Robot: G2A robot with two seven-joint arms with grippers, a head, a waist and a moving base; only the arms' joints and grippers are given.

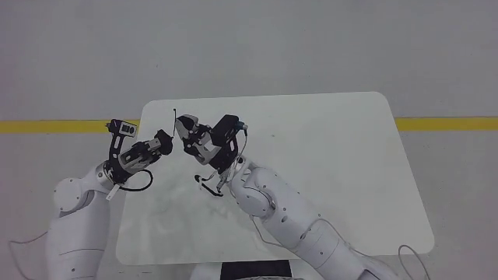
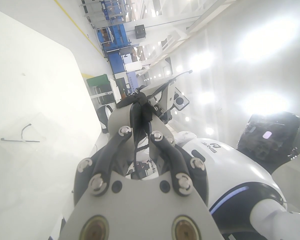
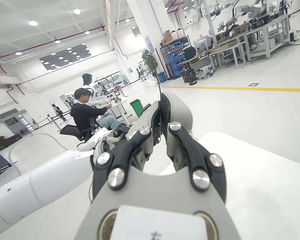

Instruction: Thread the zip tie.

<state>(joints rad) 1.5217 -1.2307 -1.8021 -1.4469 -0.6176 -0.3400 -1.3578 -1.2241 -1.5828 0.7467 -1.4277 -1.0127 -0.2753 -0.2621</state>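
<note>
Both grippers are raised above the white worktop (image 1: 334, 163) close to its far left corner, their tips turned toward each other and nearly meeting. The right gripper (image 3: 162, 101) has its jaws pressed together on the black zip tie (image 3: 159, 86). The thin strip runs between the ribbed black pads, comes out past the fingertips and rises free in a slight curve, ending in a small thickened tip. From the top camera this free end stands upright just beyond the gap between the two grippers, toward the far edge of the worktop. The left gripper (image 2: 137, 104) is closed too, its pale fingers (image 2: 118, 119) drawn together with no gap at the tips. A dark strip runs down between them toward the palm and a black lump sits at the tips, but whether these belong to the same tie I cannot tell. In the left wrist view the right gripper stands just behind the left one's fingertips, with the tie's free end slanting away from it. A second zip tie (image 2: 20, 140), also black and bent, lies flat in the left half of the worktop, well apart from both grippers and on the robot's side of them.
</note>
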